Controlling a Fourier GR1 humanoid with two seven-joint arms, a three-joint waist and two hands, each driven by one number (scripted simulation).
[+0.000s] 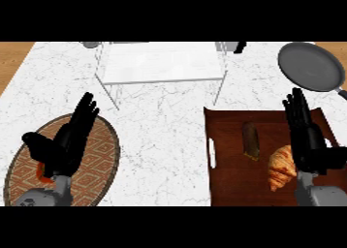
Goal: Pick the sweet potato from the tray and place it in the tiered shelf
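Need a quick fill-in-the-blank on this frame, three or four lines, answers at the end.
1. The sweet potato lies on the brown ____, beside the croissant.
2. The right hand hovers over that tray with its fingers ____.
3. The left hand is above the oval ____.
4. The dark frying pan sits at the counter's far ____ corner.

Answers: tray; straight; mat; right

Two grey forearms, left hand [62, 145] and right hand [308, 140] black, slender fingers [83, 109]
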